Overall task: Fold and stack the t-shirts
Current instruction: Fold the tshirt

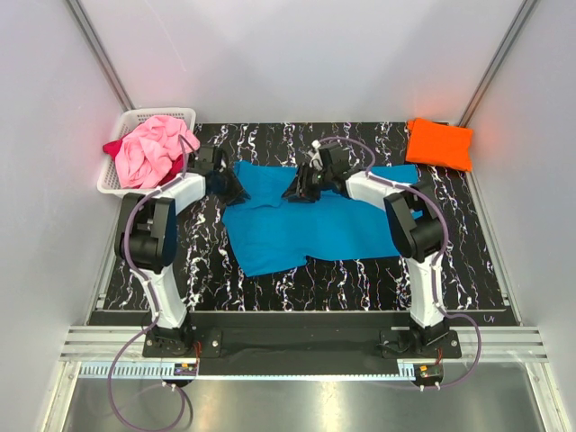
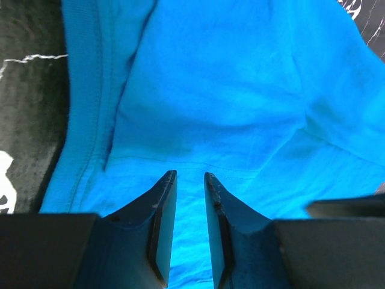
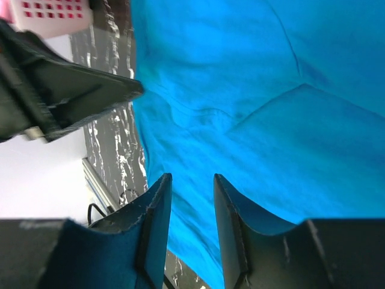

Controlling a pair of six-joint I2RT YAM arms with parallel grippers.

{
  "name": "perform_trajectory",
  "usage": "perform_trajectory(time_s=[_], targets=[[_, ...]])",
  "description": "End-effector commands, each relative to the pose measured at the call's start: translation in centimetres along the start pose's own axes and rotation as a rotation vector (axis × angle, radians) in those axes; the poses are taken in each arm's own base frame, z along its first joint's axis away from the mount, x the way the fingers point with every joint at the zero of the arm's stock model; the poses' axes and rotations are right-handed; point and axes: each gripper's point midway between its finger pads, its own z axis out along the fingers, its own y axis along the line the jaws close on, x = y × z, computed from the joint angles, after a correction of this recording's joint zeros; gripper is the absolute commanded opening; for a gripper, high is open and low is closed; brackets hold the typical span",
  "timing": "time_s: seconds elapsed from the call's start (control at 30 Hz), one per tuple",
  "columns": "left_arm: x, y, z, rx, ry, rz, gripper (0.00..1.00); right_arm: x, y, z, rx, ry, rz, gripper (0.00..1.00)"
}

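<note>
T-shirts, four: turquoise (image 1: 306, 225), orange (image 1: 439, 144), pink (image 1: 155, 148), dark red (image 1: 112, 146); left hand (image 2: 190, 177), right hand (image 3: 191, 179) narrowly agape, grip unclear.

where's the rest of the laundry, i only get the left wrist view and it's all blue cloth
Observer: A folded orange t-shirt lies at the far right corner of the table, apart from the blue t-shirt that you are over.
Operator: and the others
Observer: The pink t-shirt is heaped in the white basket at the far left, with a bit of dark red cloth showing beside it.
Operator: where's the right arm
Observer: The right arm's fingers stand apart over the blue t-shirt, near the middle of its far edge.
</note>
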Motion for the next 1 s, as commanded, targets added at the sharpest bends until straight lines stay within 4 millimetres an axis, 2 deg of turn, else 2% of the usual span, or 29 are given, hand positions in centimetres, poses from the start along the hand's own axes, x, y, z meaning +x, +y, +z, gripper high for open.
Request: perform_trajectory(time_s=[0.0, 0.07, 0.13, 0.37, 0.63, 0.97], targets=[[-1.9, -1.4, -2.1, 0.06, -0.077, -0.011, 0.29, -0.8, 2.4, 1.1, -0.073, -0.021, -0.01, 0.41], [-2.1, -0.7, -2.3, 0.039, -0.097, -0.026, 0.29, -0.4, 1.8, 1.7, -0.062, -0.01, 0.007, 0.41], [-2.4, -0.6, -2.6, 0.035, -0.118, -0.029, 0.29, -0.7, 1.9, 2.2, -0.071, -0.039, -0.01, 0.41], [-2.4, 0.5, -2.3, 0.022, -0.11, -0.05, 0.29, -0.6, 1.2, 3.9, -0.064, -0.036, 0.013, 0.41], [-2.8, -0.1, -2.0, 0.053, -0.101, -0.059, 0.29, -0.3, 0.5, 4.4, -0.024, -0.045, 0.026, 0.4], [-2.6, 0.2, -1.3, 0.054, -0.081, -0.068, 0.29, 0.3, -0.9, 5.0, 0.021, -0.028, 0.035, 0.39]])
